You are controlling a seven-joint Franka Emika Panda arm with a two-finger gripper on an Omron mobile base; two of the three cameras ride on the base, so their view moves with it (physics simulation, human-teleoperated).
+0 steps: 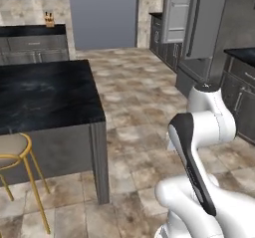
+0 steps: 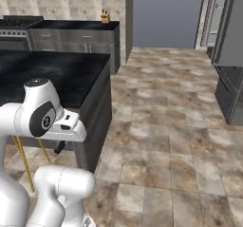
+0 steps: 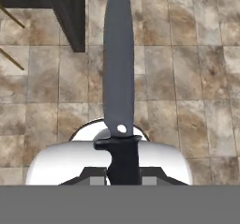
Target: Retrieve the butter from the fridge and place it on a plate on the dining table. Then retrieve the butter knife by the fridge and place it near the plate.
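The butter knife (image 3: 119,73) has a long grey blade and a black handle. My gripper (image 3: 124,177) is shut on that handle, and the blade points away from the hand over the tiled floor. The hand hangs low beside the arm, near the end of the dining table (image 1: 45,92), whose black marble top (image 2: 61,74) stretches off to the left. A dark corner of the table (image 3: 70,12) lies past the blade tip on the left. The grey fridge (image 1: 204,28) stands at the far right (image 2: 231,79). The butter and the plate are out of view.
A tan stool with a yellow frame (image 1: 12,150) stands at the table's near side, and its thin legs (image 3: 11,17) cross the floor beyond the knife. Dark cabinets with a knife block (image 2: 105,16) line the back wall. Tiled floor (image 2: 166,126) runs between table and fridge.
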